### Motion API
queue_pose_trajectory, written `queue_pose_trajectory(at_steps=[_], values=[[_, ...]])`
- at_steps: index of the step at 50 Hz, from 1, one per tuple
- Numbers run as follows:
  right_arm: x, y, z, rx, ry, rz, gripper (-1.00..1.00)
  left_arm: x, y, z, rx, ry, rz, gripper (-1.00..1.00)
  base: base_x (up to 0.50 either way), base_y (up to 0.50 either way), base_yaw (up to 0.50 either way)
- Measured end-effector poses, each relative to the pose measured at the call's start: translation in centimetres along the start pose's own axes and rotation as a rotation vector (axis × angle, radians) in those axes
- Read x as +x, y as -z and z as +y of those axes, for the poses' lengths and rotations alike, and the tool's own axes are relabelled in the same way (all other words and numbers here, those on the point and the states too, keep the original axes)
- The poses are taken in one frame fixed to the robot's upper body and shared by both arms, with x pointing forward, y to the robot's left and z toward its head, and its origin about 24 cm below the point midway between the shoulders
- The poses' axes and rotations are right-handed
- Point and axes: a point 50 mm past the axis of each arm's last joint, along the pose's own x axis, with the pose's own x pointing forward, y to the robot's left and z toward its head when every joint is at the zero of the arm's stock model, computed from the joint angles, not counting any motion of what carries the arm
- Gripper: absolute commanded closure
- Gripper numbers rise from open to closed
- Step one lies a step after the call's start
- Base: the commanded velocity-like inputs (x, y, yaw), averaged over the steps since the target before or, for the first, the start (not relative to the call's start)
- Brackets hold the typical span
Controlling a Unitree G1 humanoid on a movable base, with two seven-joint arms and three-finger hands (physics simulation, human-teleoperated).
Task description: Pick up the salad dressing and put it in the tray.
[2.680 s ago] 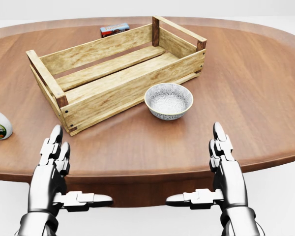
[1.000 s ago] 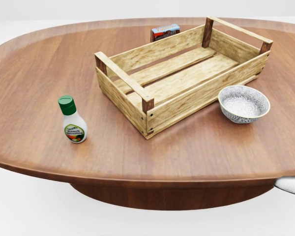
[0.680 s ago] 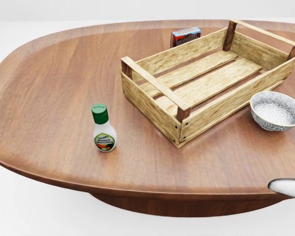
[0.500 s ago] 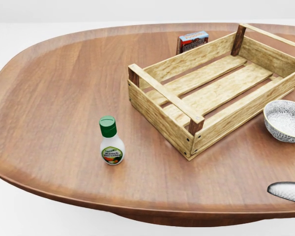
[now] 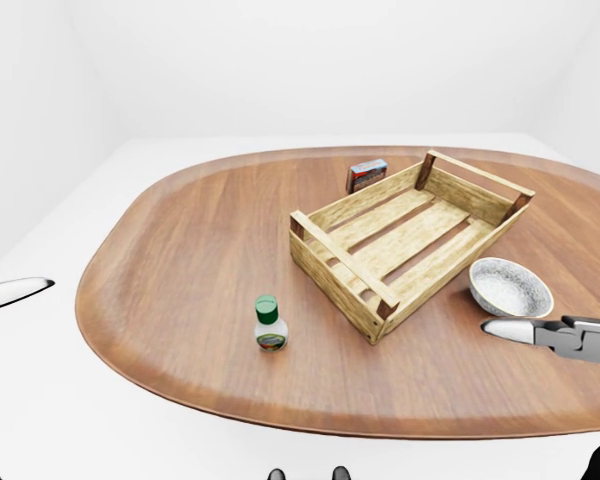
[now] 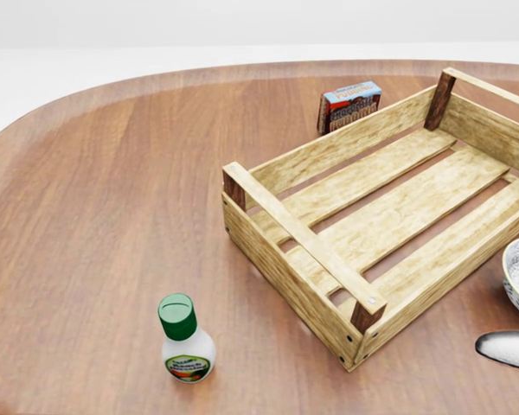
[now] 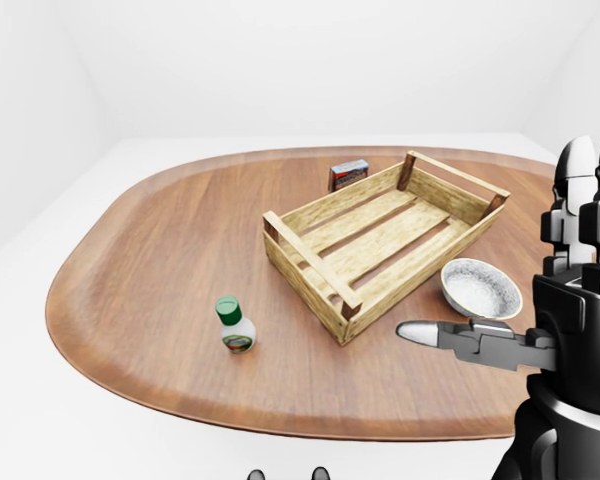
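Observation:
The salad dressing (image 6: 187,346) is a small white bottle with a green cap. It stands upright on the wooden table (image 6: 112,199) at the lower left of the head view, apart from the tray. The tray (image 6: 389,216) is an empty slatted wooden crate to the bottle's right. My right hand (image 7: 540,300) is open and empty at the right edge of the right-eye view, fingers upright and thumb stretched out, well right of the bottle. Of my left hand (image 5: 10,293) only an outstretched fingertip shows, at the left edge of the left-eye view, off the table and holding nothing.
A grey patterned bowl (image 5: 510,288) sits on the table just right of the crate. A small red-and-blue box (image 6: 349,104) stands beyond the crate's far wall. The oval table's near rim (image 5: 280,410) runs below the bottle.
The camera has moved left and closer to the table, so the whole picture shifted right. The bottle came fully into view and now sits lower and larger. Nothing on the table moved.

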Motion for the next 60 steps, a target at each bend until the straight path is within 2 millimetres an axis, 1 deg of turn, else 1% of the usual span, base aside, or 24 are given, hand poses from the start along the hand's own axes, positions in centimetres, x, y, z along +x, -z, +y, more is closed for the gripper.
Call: queue_pose_trajectory(at_steps=[32,45,51,56,60], values=[[0.0,0.0,0.2,0.009,-0.008,0.001,-1.0,-0.1,0.2,-0.3,0.0,0.012,0.01,-1.0,0.5,-0.02,0.0],[-0.2,0.6,0.4,0.009,-0.011,0.034,-1.0,-0.1,0.2,-0.4,-0.001,0.014,0.009,-1.0,0.5,-0.06,0.0],[-0.3,1.2,0.4,0.016,-0.002,0.063,-1.0,-0.1,0.2,-0.4,-0.001,0.015,0.009,-1.0,0.0,0.0,0.0],[-0.4,1.4,0.4,0.043,-0.007,0.071,-1.0,-0.1,0.3,-0.4,0.0,0.014,0.011,-1.0,-0.05,-0.46,0.0],[-0.5,1.7,0.4,0.04,-0.003,0.087,-1.0,-0.1,0.3,-0.5,-0.002,0.018,0.012,-1.0,0.0,0.0,0.0]])
